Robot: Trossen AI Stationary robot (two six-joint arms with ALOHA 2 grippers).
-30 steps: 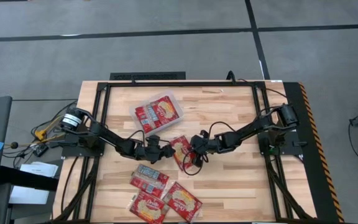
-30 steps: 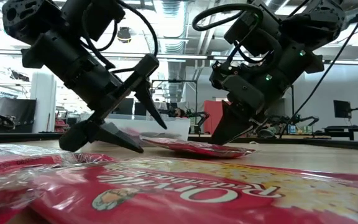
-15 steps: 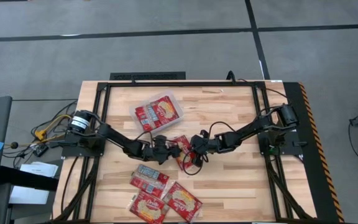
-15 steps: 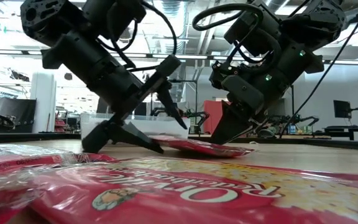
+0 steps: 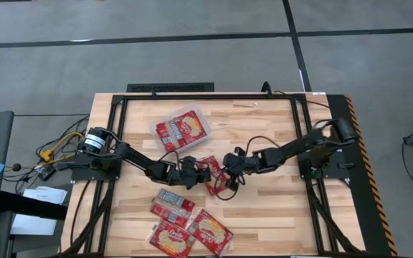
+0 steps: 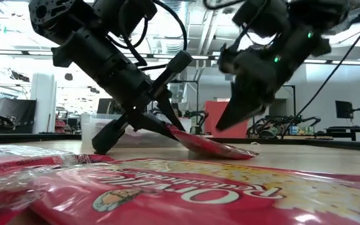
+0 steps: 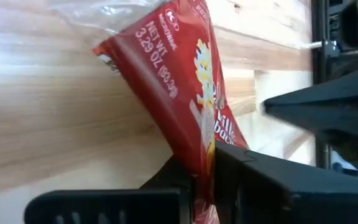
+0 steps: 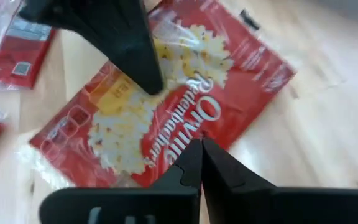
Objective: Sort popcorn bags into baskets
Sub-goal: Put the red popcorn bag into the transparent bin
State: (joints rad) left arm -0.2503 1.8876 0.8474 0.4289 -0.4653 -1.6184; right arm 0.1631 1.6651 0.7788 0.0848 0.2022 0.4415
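The wooden table [image 5: 264, 215] holds everything; far from both grippers, toward the back, sits the clear tray [image 5: 183, 127] with bags already inside; near the front edge lie more spare bags [image 5: 192, 231] in a little pile; in the middle, between the two arms, is the one red popcorn bag [image 6: 208, 145] being worked on. The left gripper [image 6: 161, 125] has pinched one edge of this bag, so its fingers are squeezed close with the bag between them, and that edge is tipped up off the wood while the far end rests down. The right gripper [image 6: 227, 119] hangs just above the other end, fingers pressed together and holding nothing. To do this well, I think the left gripper should keep a firm pinch, lift slowly so the floppy bag does not slip, then carry it back to the tray; the right arm should stay clear. It is hard to see how deep the pinch goes; the fingertips are partly hidden by the bag.
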